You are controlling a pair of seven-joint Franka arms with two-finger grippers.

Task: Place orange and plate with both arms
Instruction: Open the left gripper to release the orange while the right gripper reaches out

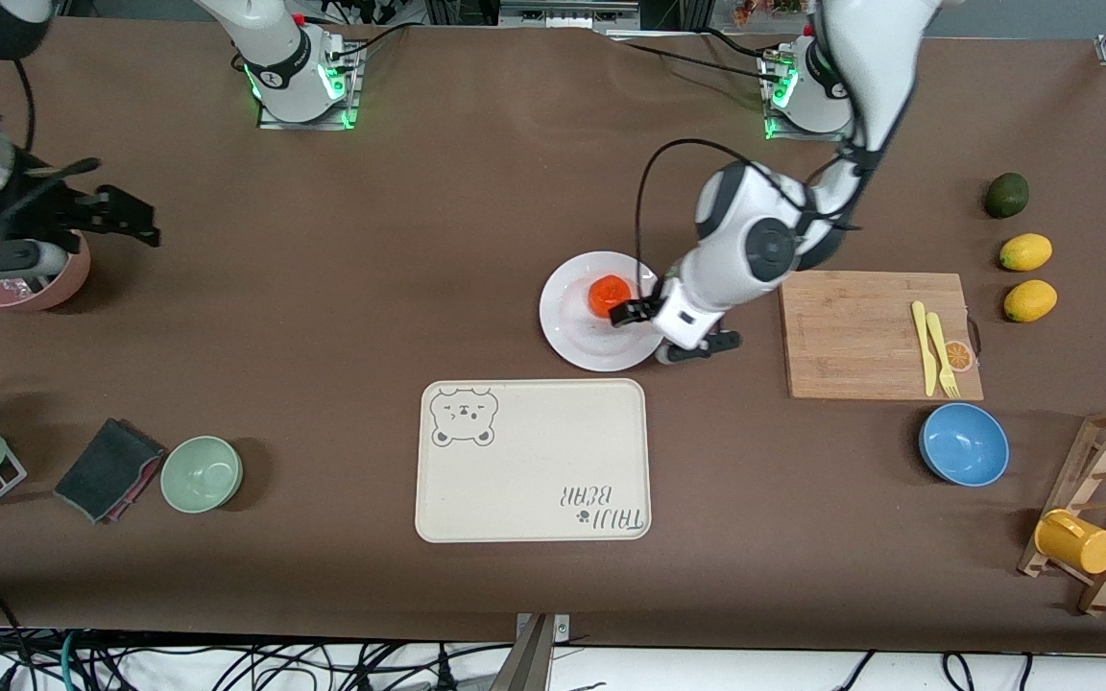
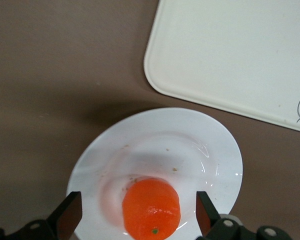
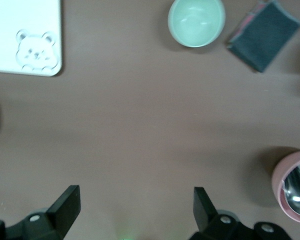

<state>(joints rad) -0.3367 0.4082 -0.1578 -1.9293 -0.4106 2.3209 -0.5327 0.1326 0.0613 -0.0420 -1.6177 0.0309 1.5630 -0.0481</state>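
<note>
The orange (image 1: 609, 293) lies on the white plate (image 1: 572, 336) in the middle of the table, just farther from the front camera than the cream tray. My left gripper (image 1: 654, 328) hangs low over the plate, open. In the left wrist view the orange (image 2: 151, 207) sits between its spread fingers (image 2: 70, 212) with a gap on each side, resting on the plate (image 2: 190, 150). My right gripper (image 1: 142, 223) is moving, open, over bare table at the right arm's end, beside a pink bowl, and its wrist view shows nothing in the gripper (image 3: 135, 202).
A cream bear tray (image 1: 534, 461) lies nearer the front camera than the plate. Toward the left arm's end are a cutting board (image 1: 860, 331) with yellow cutlery, a blue bowl (image 1: 964, 443), two lemons (image 1: 1025, 252) and a green fruit (image 1: 1006, 195). A pink bowl (image 1: 30, 283), green bowl (image 1: 202, 473) and dark cloth (image 1: 107, 468) sit at the right arm's end.
</note>
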